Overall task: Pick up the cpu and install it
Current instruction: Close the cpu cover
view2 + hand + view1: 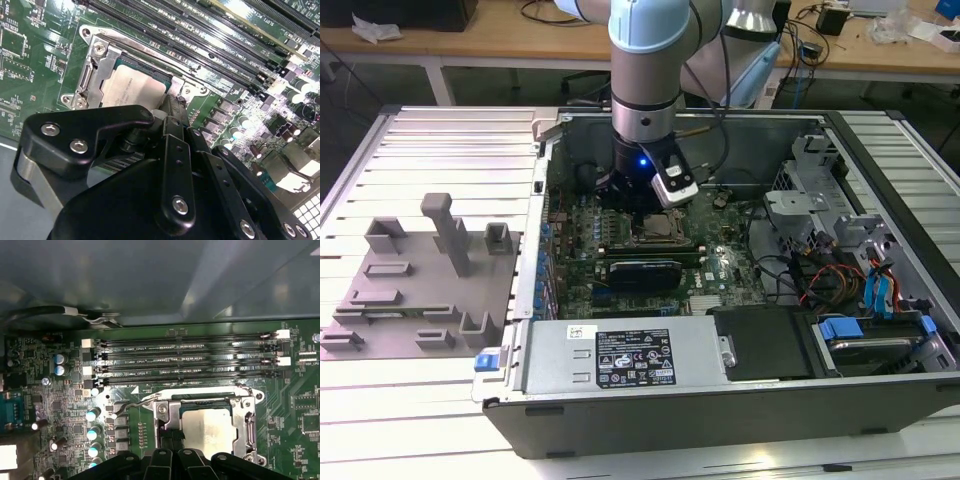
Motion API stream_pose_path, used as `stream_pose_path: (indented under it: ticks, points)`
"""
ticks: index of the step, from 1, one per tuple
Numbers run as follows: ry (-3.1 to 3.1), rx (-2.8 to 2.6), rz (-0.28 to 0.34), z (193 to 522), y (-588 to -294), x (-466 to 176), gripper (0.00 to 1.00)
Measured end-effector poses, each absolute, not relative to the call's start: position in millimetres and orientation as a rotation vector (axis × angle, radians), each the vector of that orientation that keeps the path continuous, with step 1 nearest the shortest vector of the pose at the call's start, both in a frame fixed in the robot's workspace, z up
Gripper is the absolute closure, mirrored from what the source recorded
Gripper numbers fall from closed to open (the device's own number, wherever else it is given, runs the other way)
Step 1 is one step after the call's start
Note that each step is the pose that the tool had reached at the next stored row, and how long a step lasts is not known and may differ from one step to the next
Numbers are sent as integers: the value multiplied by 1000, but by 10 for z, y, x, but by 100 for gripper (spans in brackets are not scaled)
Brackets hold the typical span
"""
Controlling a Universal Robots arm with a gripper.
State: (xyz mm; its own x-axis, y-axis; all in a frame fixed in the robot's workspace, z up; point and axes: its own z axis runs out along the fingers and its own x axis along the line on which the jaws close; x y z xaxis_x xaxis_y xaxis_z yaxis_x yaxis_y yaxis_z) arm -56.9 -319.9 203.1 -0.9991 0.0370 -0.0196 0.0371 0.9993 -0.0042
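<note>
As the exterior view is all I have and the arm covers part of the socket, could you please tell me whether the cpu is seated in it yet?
Observer: Yes. In both wrist views the cpu lies flat inside the socket frame, with its pale top facing up.
Operator: Thank you. Where is the gripper relative to it?
Observer: In the second wrist view the gripper is right at one edge of the cpu, by the frame's side. I cannot tell whether it touches.
Operator: Is anything lying on the chip?
Observer: In the first wrist view, the part of its top that shows is bare.
</note>
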Motion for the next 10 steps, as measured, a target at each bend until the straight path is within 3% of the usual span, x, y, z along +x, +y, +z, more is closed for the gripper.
stream_pose_path:
  ticks: [10]
  points:
    - [3121, -51, -6, 2072, -3199, -585, 89]
